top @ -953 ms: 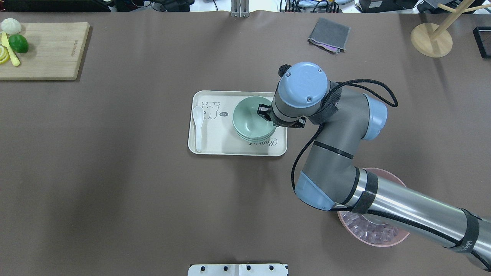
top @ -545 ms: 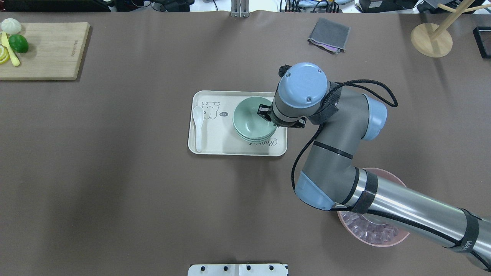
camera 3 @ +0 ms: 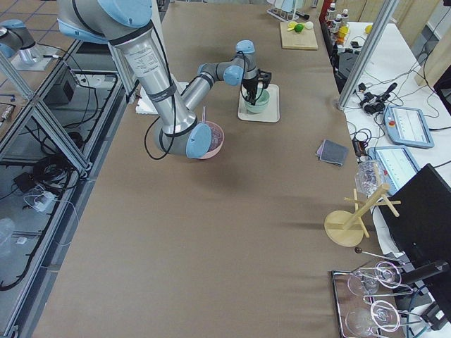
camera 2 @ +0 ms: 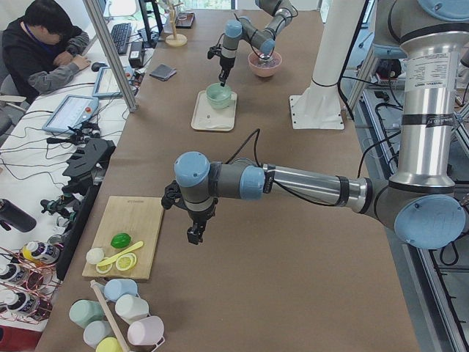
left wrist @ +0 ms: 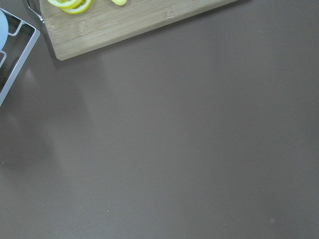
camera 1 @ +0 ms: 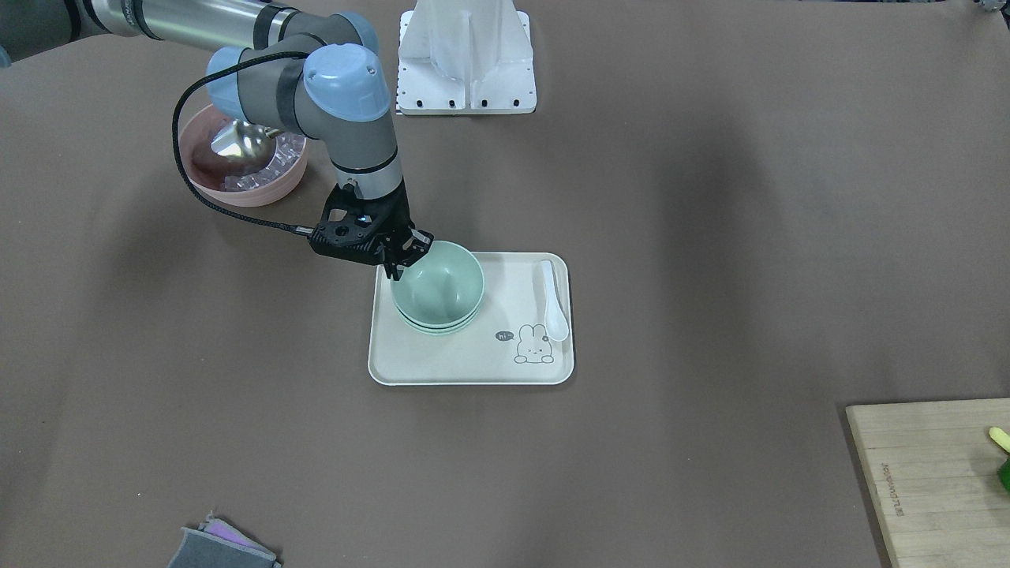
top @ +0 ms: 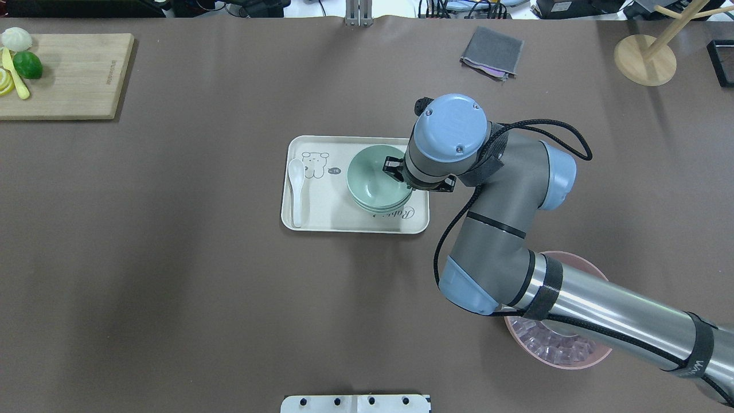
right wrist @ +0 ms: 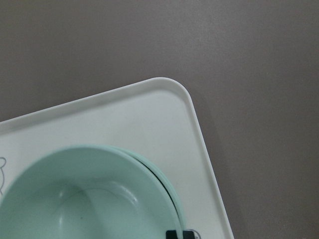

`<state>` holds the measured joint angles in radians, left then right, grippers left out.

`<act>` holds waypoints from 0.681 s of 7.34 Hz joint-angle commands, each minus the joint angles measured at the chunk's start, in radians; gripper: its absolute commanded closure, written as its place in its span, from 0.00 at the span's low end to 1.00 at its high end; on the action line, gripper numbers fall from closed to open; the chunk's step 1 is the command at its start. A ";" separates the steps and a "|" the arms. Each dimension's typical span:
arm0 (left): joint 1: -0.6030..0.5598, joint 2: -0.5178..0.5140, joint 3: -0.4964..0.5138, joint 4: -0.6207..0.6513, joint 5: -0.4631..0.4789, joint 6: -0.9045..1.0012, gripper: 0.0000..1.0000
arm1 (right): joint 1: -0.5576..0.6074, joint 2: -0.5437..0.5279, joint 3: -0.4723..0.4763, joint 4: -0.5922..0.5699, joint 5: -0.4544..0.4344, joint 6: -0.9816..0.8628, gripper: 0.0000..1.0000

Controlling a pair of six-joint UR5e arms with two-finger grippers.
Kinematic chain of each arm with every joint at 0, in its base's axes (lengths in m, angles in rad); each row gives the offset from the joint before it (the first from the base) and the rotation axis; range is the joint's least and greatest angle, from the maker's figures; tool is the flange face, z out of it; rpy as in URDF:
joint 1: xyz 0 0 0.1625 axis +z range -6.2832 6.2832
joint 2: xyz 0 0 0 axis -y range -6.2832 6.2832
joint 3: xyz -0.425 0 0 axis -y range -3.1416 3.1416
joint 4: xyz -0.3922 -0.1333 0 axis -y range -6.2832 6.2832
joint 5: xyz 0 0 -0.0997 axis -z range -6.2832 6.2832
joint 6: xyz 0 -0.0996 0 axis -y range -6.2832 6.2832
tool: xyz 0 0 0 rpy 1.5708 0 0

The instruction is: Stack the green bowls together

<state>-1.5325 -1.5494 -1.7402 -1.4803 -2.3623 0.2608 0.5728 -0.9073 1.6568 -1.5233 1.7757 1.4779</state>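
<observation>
A: Entry. What differs from a second ago?

B: Very little. The right end effector [camera 1: 394, 268] has crept a shade toward the tray's spoon side, and the top bowl [camera 1: 439, 278] has gone with it. It appears pinched on that bowl's rim, one finger inside and one outside.

A: So where are the green bowls [top: 373, 186]?

B: All three are in one stack on the tray [camera 1: 473, 367], at the end nearest the arm. Two rims show beneath the top bowl. Whether it is fully seated I cannot tell; it looks nested.

A: Meaning for the task?

B: My judgement: stacking is all but finished. What remains is a release and a straight lift away, done gently so the rim is not dragged or the stack tipped.

A: Neighbours, working outward?

B: A white spoon [camera 1: 554, 304] lies at the tray's opposite end, well apart from the bowls. The pink bowl [camera 1: 245, 197] with its metal scoop [camera 1: 241, 140] sits off the tray under the right forearm [top: 602, 312]; a low retreat could clip it. Further off are a grey cloth [top: 492, 51], a wooden stand [top: 645, 60] and a cutting board [top: 74, 80] with a lime [top: 27, 65].

A: Left arm?

B: The left end effector [camera 2: 194, 235] hangs above the surface [top: 172, 258] near the board, far from the tray. Open or closed: cannot tell.
</observation>
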 commanded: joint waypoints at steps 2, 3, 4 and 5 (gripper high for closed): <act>0.000 0.000 0.002 0.000 0.000 0.000 0.02 | -0.005 -0.004 -0.005 0.000 -0.001 -0.001 1.00; 0.000 0.000 0.002 0.000 0.000 0.000 0.02 | -0.005 -0.002 -0.008 0.000 -0.001 -0.001 1.00; 0.000 0.000 0.002 0.000 0.000 0.000 0.02 | -0.005 -0.001 -0.008 0.003 0.001 0.002 1.00; 0.002 0.000 0.002 0.000 0.000 0.000 0.02 | -0.005 -0.001 -0.008 0.005 0.001 0.002 1.00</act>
<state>-1.5320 -1.5493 -1.7381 -1.4803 -2.3623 0.2608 0.5677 -0.9087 1.6497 -1.5208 1.7758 1.4792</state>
